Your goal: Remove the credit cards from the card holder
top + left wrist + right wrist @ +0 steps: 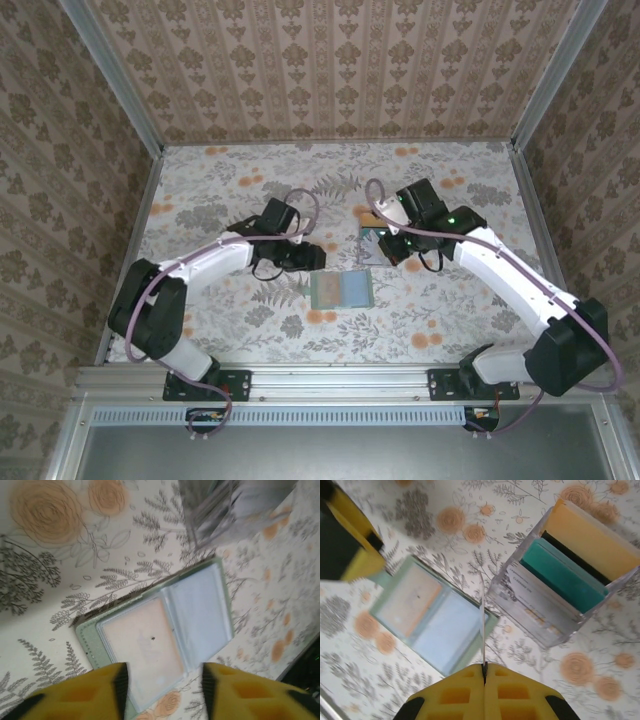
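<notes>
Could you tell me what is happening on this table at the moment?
The two arms are working around an open card holder that lies flat on the floral table. The right gripper is shut on a thin card, seen edge-on, near a clear box with an orange card and a teal card standing in it. The left gripper hovers open just over the holder, where one pocket seems to hold a pale peach card.
</notes>
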